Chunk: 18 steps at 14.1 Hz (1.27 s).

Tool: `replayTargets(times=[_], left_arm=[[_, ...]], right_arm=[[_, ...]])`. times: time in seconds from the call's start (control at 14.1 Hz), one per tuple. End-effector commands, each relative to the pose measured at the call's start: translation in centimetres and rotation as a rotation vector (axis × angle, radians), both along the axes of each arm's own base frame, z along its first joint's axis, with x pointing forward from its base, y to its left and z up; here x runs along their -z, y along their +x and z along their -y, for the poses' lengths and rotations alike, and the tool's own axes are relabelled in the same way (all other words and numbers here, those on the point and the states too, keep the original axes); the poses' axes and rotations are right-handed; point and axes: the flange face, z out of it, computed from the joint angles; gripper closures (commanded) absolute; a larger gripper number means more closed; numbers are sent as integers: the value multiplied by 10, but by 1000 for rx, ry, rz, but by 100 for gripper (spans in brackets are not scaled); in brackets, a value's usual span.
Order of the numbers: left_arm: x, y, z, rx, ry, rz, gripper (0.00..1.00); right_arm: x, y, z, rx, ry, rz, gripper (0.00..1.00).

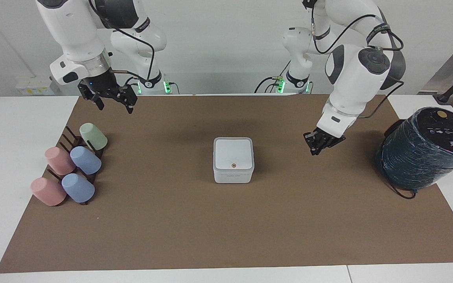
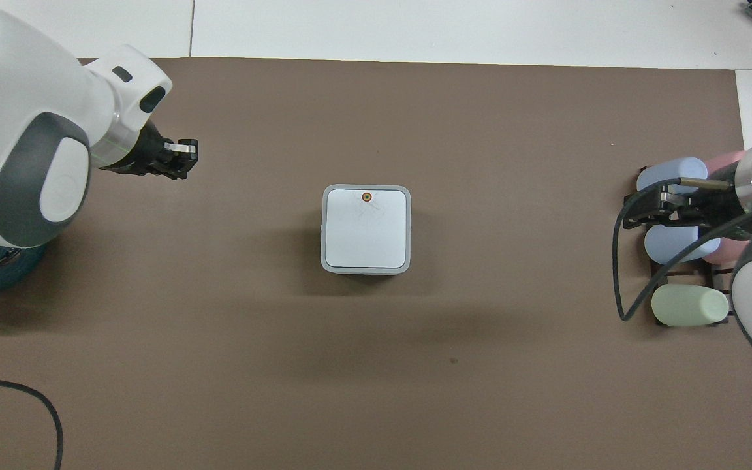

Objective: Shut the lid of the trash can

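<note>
The white trash can stands in the middle of the brown mat. Its lid lies flat on top, closed, with the orange-brown dot facing up; it also shows in the overhead view. My left gripper is shut and empty. It hangs over the bare mat between the can and the dark green cylinder, apart from the can, and shows in the overhead view too. My right gripper is open and empty, waiting raised over the cup rack.
A dark rack with several pink, blue and green cups lies at the right arm's end of the table. A large dark green wrapped cylinder stands at the left arm's end, with a black cable beside it.
</note>
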Motion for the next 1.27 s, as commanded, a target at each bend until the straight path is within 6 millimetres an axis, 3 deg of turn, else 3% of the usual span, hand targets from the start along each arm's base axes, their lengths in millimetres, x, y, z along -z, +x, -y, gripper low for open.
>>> replayTargets(times=[0.0, 0.07, 0.35, 0.42, 1.2], left_arm=[[-33, -15, -52, 74, 20, -17, 62], [-44, -19, -64, 71, 18, -8, 45], [-71, -30, -77, 60, 23, 28, 5], [-74, -31, -78, 59, 25, 39, 0], [-77, -36, -70, 86, 81, 48, 0]], right_arm=[[0, -2, 3, -19, 12, -4, 0], [0, -2, 3, -19, 10, -4, 0], [0, -2, 2, -20, 12, -4, 0], [1, -2, 4, -17, 12, -5, 0], [0, -2, 3, -19, 10, -4, 0]])
